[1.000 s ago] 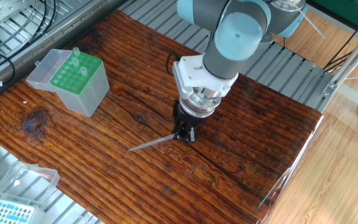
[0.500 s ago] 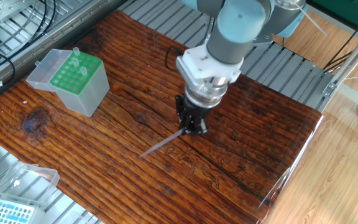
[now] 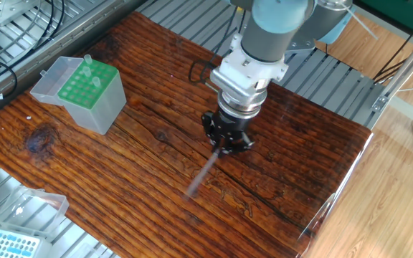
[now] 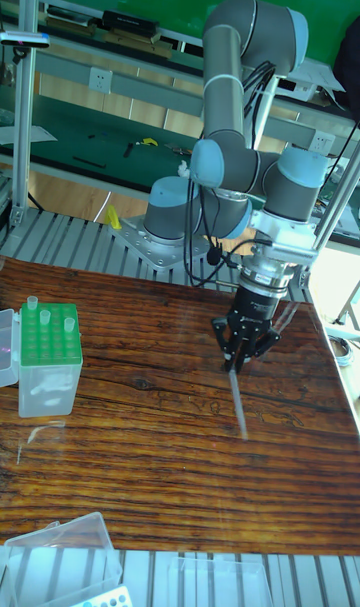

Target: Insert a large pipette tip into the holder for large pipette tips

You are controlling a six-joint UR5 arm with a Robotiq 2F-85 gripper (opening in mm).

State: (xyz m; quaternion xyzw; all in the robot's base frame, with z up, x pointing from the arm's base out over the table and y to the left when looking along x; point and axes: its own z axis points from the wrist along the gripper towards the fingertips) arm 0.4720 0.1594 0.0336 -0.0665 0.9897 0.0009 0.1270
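My gripper (image 3: 223, 146) (image 4: 236, 361) hangs over the middle of the wooden table, shut on the wide end of the large pipette tip (image 3: 203, 174) (image 4: 239, 404). The tip is a thin greyish cone, motion-blurred, slanting down from the fingers with its point above the wood. The holder for large pipette tips (image 3: 86, 92) (image 4: 48, 373) stands at the far left of the table, well away from the gripper. It is a translucent box with a green hole-grid top, its clear lid folded open. Three tips stand in its holes.
A flatter box with a light blue grid top (image 3: 9, 243) (image 4: 102, 599) and an open clear lid (image 4: 60, 542) sits off the table's near-left corner. Slotted metal framing (image 3: 335, 79) surrounds the wooden table (image 3: 149, 186). Cables (image 3: 20, 36) lie at the back left.
The gripper has risen and shifted right, lifting the pipette tip off the table. The tip has swung from nearly flat to a steeper downward slant.
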